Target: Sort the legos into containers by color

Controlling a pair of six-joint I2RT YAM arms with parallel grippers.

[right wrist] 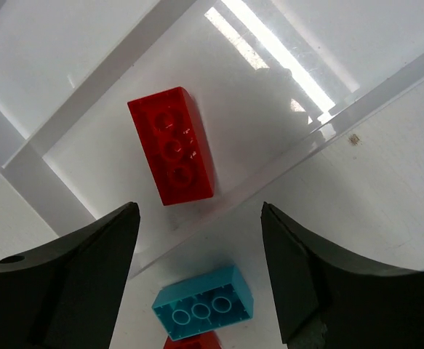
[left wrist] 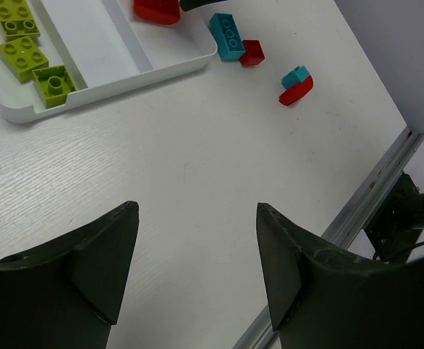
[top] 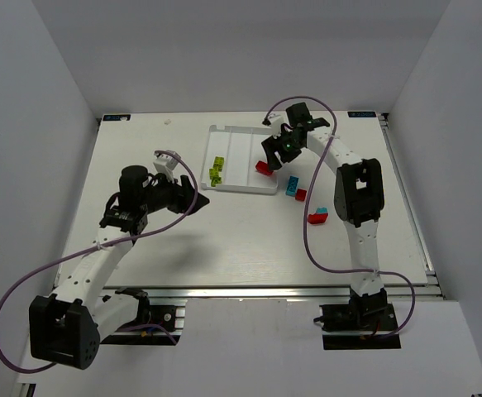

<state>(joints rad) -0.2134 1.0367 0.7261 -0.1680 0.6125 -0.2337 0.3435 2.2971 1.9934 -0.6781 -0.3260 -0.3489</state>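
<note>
The white three-compartment tray (top: 242, 132) lies at the back centre. Several yellow-green bricks (top: 217, 169) sit in its left compartment, also seen in the left wrist view (left wrist: 22, 58). A red brick (top: 263, 169) lies free in the right compartment (right wrist: 172, 145). My right gripper (top: 271, 155) hovers open and empty just above it (right wrist: 201, 211). On the table right of the tray lie a cyan brick (top: 293, 185) (right wrist: 203, 303), a small red brick (top: 301, 195) and a cyan-and-red pair (top: 317, 217). My left gripper (top: 196, 201) is open and empty over bare table (left wrist: 197, 207), left of the tray's front.
The tray's middle compartment (left wrist: 88, 36) holds nothing. The table's metal front rail (left wrist: 357, 211) runs well in front of my left gripper. White walls enclose the table on the left, back and right.
</note>
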